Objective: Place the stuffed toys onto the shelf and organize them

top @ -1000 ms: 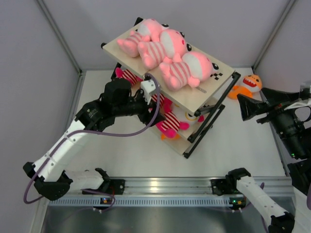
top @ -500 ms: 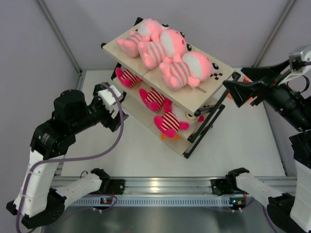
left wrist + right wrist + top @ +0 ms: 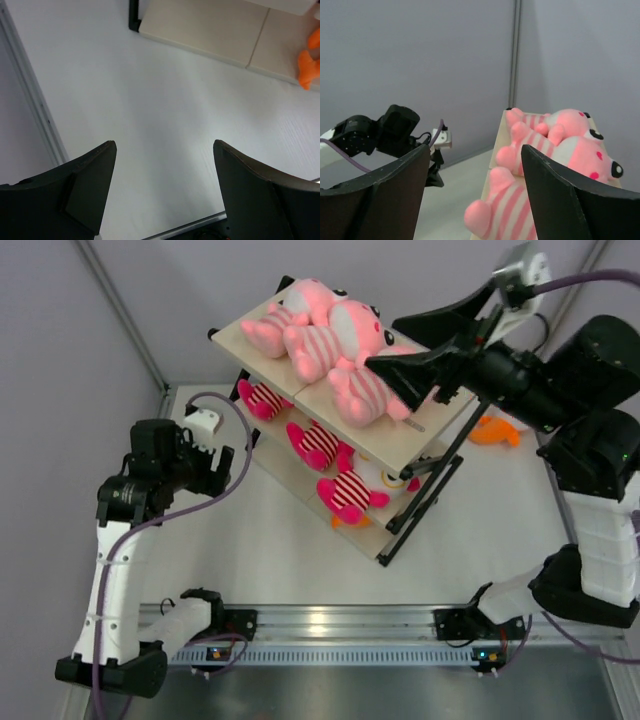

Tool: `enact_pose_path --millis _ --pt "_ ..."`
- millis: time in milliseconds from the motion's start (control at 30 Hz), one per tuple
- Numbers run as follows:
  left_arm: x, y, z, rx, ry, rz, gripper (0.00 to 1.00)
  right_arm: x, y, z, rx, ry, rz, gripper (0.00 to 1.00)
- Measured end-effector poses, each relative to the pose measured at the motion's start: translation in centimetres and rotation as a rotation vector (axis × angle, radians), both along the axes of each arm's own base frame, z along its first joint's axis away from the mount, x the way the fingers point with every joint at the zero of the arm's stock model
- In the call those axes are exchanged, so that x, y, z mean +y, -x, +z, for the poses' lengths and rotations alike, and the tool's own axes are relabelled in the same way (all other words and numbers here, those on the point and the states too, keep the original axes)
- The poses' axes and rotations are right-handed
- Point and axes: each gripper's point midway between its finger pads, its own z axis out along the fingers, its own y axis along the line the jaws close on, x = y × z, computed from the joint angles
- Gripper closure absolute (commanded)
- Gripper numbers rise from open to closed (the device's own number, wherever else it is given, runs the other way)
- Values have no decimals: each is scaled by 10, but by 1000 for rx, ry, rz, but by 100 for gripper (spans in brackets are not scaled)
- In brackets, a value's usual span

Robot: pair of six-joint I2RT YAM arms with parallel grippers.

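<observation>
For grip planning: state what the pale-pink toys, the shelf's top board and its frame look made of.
Pale-pink toys: plush fabric, matte and fuzzy, limbs softly rounded. Top board: probably laminated wood, smooth cream face. Frame: apparently black-painted metal, thin straight bars.

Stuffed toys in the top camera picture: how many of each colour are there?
Large pale-pink striped plush toys, top of the shelf: 3
Small hot-pink striped plush toys, middle board: 3
Orange plush toy on the white table: 1
Total: 7
An orange bit low on the shelf is unclear.

Three pale-pink toys (image 3: 335,340) atop shelf (image 3: 235,340); right fingers (image 3: 405,372) spread near them.
</observation>
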Motion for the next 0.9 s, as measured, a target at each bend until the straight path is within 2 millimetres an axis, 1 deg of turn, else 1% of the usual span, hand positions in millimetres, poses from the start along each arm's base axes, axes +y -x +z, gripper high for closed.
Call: enact_pose_path --millis 33,67,100,133,233,267,300,367,400,467,500,567,600,667,700,767,833,900 --pt "7 -1 1 -1 5 34 16 13 0 -1 -20 16 1 28" --pt "12 -1 2 -6 8 57 15 27 3 -9 -31 47 8 30" --pt "18 0 3 -12 13 82 15 44 10 -23 -41 94 23 38" --pt "20 1 5 -18 17 95 15 58 15 -36 -51 135 29 41" --pt "24 3 8 -32 25 113 15 106 55 -96 -102 320 115 45" --pt "25 4 9 -35 26 119 15 120 66 -122 -137 403 121 45" --pt "26 4 9 -36 27 123 15 131 84 -137 -164 449 156 46" --pt "29 3 9 -37 26 135 15 145 110 -170 -219 553 185 50" --pt "31 3 9 -37 25 143 15 150 121 -185 -242 601 194 55" --pt "34 2 10 -40 21 158 15 156 134 -210 -259 672 201 60" --pt "36 2 10 -41 19 164 15 158 136 -224 -257 710 195 65" --pt "37 2 8 -37 17 169 15 157 129 -251 -240 783 151 66" --pt "37 2 6 -32 16 169 15 155 124 -265 -229 818 121 69" --pt "37 2 1 -20 15 170 15 151 116 -292 -210 887 72 70" --pt "38 3 -1 -13 15 172 15 149 113 -306 -200 922 47 74" --pt "41 3 -5 -3 15 186 15 146 102 -331 -166 993 -7 76" --pt "44 3 -7 2 15 197 15 146 91 -347 -128 1034 -49 80" --pt "45 3 -7 2 15 202 15 141 72 -363 -78 1074 -113 83"
